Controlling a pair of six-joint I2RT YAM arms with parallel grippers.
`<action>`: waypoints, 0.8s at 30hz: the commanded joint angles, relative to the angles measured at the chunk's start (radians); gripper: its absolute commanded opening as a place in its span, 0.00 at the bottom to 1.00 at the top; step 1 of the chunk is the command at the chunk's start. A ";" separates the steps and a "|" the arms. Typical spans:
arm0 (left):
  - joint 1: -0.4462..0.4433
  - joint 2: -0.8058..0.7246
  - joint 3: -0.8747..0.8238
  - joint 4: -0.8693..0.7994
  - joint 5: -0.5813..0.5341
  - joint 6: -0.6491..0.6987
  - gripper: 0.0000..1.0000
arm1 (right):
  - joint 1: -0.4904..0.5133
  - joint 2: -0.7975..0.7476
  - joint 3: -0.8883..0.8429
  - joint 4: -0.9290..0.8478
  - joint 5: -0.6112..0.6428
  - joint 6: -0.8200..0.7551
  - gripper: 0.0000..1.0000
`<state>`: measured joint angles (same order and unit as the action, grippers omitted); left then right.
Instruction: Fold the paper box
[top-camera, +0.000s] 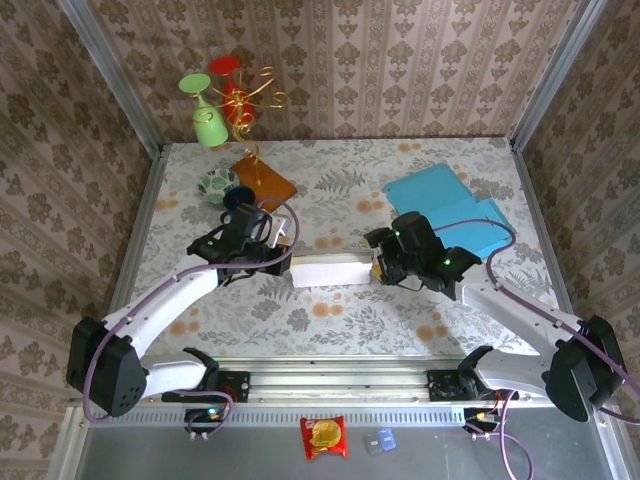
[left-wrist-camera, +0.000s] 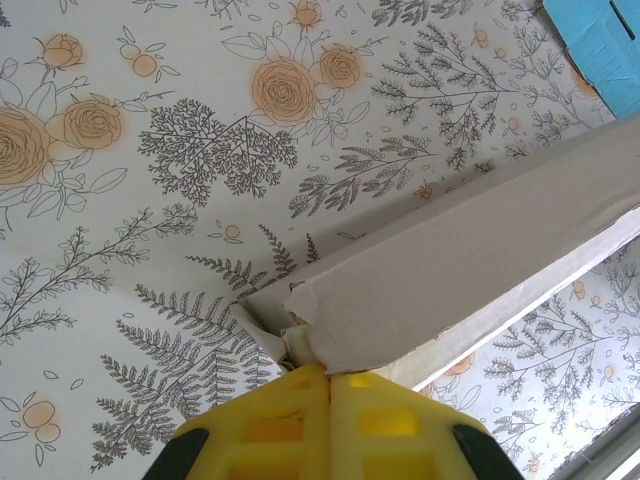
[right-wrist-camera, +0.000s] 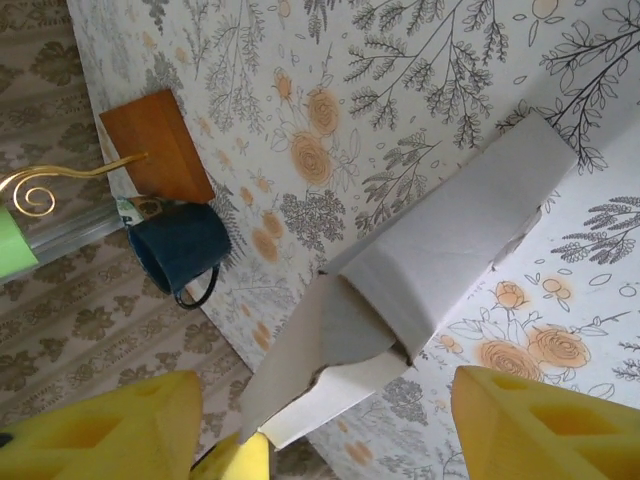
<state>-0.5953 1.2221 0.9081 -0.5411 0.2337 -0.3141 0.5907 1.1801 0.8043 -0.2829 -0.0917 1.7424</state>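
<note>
**Paper box** (top-camera: 332, 269): white, long and narrow, held up by the left gripper over the middle of the table (top-camera: 400, 325), lengthwise left to right between the two grippers. In the right wrist view (right-wrist-camera: 440, 250) its near end is open, with a loose flap hanging out. In the left wrist view (left-wrist-camera: 470, 270) a ragged corner flap sits at the fingertips.

**Left gripper** (top-camera: 287, 248): at the box's left end. Its yellow fingers (left-wrist-camera: 290, 425) are clenched together, and the corner flap appears to be pinched between their tips.

**Right gripper** (top-camera: 379, 268): at the box's right end. It is released, with the yellow pads (right-wrist-camera: 540, 425) spread wide on either side of the open end and not touching the card.

**Blue sheets** (top-camera: 447, 212): flat card or paper at the far right of the table, behind the right arm. One corner shows in the left wrist view (left-wrist-camera: 600, 40).

**Mug** (top-camera: 240, 197): dark blue, at the far left, beside the wooden base (top-camera: 268, 182). Both are seen again from the right wrist, mug (right-wrist-camera: 180, 250) and base (right-wrist-camera: 158, 145).

**Wire stand** (top-camera: 252, 100): gold, rising from the wooden base and carrying a green cup (top-camera: 206, 118) and a red cup (top-camera: 226, 68).

**Patterned bowl** (top-camera: 215, 183): just left of the mug.

**Snack packet** (top-camera: 323, 437): red, on the front ledge between the arm bases.
</note>
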 joint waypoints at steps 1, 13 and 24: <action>-0.014 0.028 -0.026 -0.096 -0.010 -0.020 0.00 | 0.000 0.007 -0.041 0.090 0.001 0.122 0.61; -0.014 0.006 -0.011 -0.091 0.012 -0.079 0.02 | 0.000 0.021 -0.095 0.127 0.043 0.142 0.39; 0.017 -0.171 0.000 -0.053 -0.083 -0.734 0.34 | 0.000 0.034 -0.083 0.070 0.050 0.135 0.34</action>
<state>-0.5873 1.1011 0.9073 -0.5720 0.2260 -0.7391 0.5907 1.1980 0.7235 -0.1627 -0.0792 1.8664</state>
